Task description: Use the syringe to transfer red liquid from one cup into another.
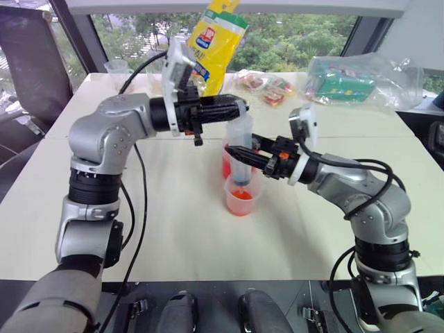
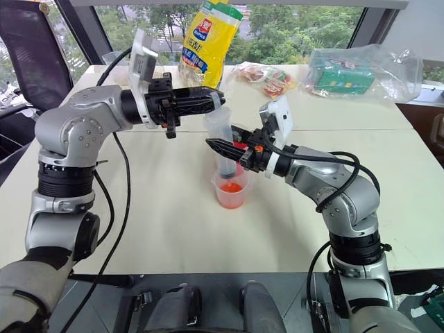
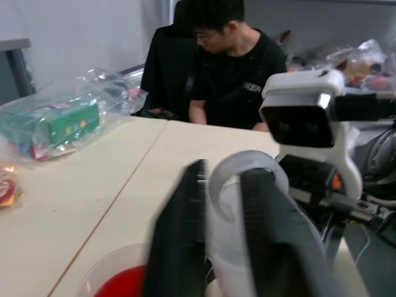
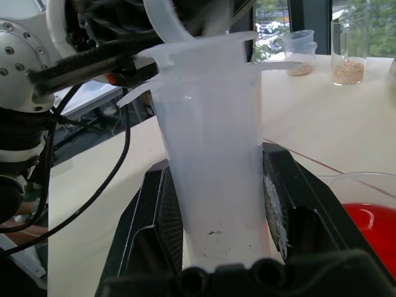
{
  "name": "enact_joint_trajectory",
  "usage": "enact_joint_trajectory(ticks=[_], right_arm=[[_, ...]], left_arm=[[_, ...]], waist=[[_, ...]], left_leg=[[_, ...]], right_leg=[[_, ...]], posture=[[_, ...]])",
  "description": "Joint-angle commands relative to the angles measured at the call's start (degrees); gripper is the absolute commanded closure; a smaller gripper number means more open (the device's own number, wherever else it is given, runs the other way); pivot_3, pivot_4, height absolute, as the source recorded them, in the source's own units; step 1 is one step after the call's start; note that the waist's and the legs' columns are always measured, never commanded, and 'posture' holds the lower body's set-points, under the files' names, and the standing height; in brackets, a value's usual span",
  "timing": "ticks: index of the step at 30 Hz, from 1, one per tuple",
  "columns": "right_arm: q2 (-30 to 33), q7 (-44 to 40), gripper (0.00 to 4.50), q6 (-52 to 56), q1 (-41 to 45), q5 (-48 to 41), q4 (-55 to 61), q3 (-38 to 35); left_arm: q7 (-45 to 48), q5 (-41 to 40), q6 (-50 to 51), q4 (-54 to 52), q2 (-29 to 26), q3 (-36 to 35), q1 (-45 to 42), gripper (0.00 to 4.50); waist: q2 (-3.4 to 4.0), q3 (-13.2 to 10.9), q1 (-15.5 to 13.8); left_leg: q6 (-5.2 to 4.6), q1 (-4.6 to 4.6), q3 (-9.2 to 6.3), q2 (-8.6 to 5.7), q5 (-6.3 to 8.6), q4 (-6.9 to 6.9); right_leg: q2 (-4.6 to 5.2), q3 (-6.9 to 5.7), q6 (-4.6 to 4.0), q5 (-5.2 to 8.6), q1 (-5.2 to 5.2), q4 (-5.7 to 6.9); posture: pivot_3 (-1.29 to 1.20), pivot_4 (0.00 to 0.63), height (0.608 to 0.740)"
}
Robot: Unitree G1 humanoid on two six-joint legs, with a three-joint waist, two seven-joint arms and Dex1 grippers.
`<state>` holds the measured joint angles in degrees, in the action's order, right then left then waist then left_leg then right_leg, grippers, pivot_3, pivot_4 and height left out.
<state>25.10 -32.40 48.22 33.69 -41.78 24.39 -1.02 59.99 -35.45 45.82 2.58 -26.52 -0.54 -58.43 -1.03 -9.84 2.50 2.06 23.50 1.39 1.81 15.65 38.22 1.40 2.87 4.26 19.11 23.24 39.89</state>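
Observation:
The syringe [image 1: 239, 142] stands upright, tip down, over the smaller pinkish cup [image 1: 243, 199], which has red liquid [image 1: 240, 195] at its bottom. My right gripper [image 2: 218, 147] reaches in level from the right and is shut on the clear barrel [image 4: 210, 154], one black finger on each side. My left gripper [image 1: 236, 107] comes in from the left at the syringe's top, where the white plunger ring [image 3: 247, 179] sits. The barrel looks empty. Right behind it stands the larger cup [image 1: 227, 161], showing bright red.
At the table's back are a yellow bag [image 1: 216, 38], snack packs [image 1: 267, 87] and a clear bag with a green box [image 1: 347, 80]. Two pale clear cups [image 4: 300, 52] stand at the back left. A person [image 3: 232, 68] sits beyond the table's right side.

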Motion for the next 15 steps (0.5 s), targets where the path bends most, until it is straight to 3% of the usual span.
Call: enact_joint_trajectory(ticks=[1,4,5,15], right_arm=[[-1.09,0.17,3.09,-3.46,1.91,-0.41,1.81,-1.68],[-1.02,-0.33,3.09,-3.77,1.32,0.05,1.24,-1.36],[-0.95,-0.47,3.09,-3.90,1.13,0.18,1.08,-1.28],[1.08,-1.53,3.09,-5.05,1.63,0.70,-0.85,-2.06]], left_arm=[[1.50,-1.36,1.59,-1.90,-0.81,1.26,-0.53,1.72],[1.73,-2.17,2.46,-2.70,-3.69,-0.94,-0.36,0.27],[1.87,-2.51,2.87,-2.99,-4.73,-1.63,-0.25,0.06],[1.62,-7.28,7.33,-8.65,-15.32,-8.13,6.08,0.06]], waist=[[0.00,0.00,0.02],[0.00,0.00,-0.04],[0.00,0.00,-0.05],[0.00,0.00,-0.02]], left_leg=[[0.00,0.00,0.00,0.01,0.00,0.00],[0.00,0.00,-0.01,0.01,0.00,0.00],[0.00,0.00,-0.01,0.01,0.00,0.00],[0.00,-0.01,-0.03,0.02,0.00,-0.01]], right_leg=[[-0.01,0.00,0.00,0.00,0.00,0.00],[-0.01,0.00,0.00,0.00,0.00,0.00],[0.00,0.00,0.00,0.00,0.00,0.00],[0.01,-0.01,0.00,0.00,0.00,-0.01]], posture=[[0.00,0.150,0.740],[0.00,0.150,0.740],[0.00,0.150,0.740],[0.00,0.150,0.740]])
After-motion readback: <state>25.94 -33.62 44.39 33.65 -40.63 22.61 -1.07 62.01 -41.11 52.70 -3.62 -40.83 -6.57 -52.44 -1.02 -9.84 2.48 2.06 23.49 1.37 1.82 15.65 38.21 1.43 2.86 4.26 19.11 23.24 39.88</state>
